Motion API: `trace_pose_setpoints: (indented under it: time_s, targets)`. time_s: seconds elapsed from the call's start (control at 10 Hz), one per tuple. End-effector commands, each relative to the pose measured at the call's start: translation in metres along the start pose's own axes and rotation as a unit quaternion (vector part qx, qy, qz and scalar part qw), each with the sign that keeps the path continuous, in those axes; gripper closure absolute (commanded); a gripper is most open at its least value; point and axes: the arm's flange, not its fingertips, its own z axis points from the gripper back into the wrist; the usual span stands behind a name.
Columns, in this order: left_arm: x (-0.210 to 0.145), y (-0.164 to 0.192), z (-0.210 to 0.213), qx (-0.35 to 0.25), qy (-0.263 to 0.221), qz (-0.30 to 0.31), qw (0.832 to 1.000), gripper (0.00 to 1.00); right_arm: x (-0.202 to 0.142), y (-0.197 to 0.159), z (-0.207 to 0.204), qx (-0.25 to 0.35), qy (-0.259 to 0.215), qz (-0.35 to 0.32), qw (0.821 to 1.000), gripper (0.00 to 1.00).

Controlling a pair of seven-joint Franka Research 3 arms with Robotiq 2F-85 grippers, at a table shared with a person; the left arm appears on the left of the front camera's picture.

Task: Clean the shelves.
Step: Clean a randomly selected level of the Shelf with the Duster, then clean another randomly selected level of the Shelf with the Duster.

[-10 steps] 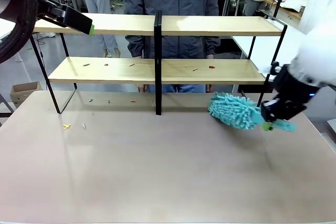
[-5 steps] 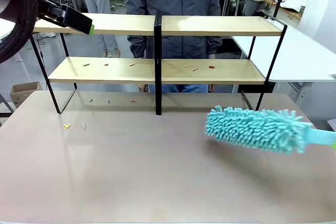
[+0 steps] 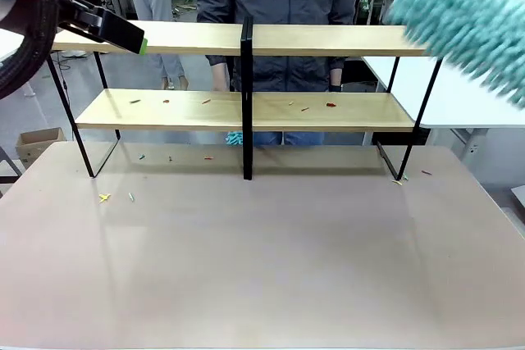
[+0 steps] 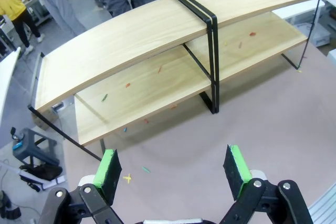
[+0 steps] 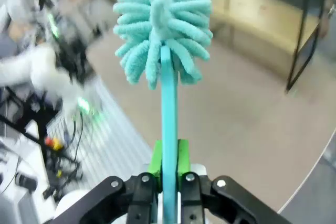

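The step I judge to be in hand is getting the duster onto a board. I'd lower the head, lay it flat, then sweep lengthwise so the small coloured scraps on the lower board leave at one end. The right gripper has its fingers clamped tight on the flat handle of the fluffy turquoise microfibre duster, whose head points away from the wrist, high by the rack's right end. The left gripper hovers near the left end, its fingers spread wide and empty. The two-tier rack of light wooden boards on a black metal frame stands on the far part of the beige table — long axis left to right, open front facing me.
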Motion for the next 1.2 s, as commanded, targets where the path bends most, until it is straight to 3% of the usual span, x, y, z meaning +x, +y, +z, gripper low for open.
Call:
trace_pose_setpoints:
  time_s: [0.0,0.1,0.2,1.1]
  targets:
    - [0.0,0.001,0.0,0.002,0.0,0.001,1.0,0.0,-0.014,-0.03,-0.006,-0.014,-0.113,0.03,0.993,0.88]
    - [0.0,0.001,0.0,0.002,0.0,0.001,1.0,0.0,-0.021,-0.038,0.001,-0.043,-0.146,0.008,0.988,0.88]
    - [0.0,0.001,0.0,0.002,0.0,0.001,1.0,0.0,-0.005,-0.017,0.009,-0.014,-0.063,0.0,0.998,0.88]
    - [0.0,0.001,0.0,0.002,0.0,0.001,1.0,0.0,-0.005,-0.017,0.009,-0.014,-0.063,0.0,0.998,0.88]
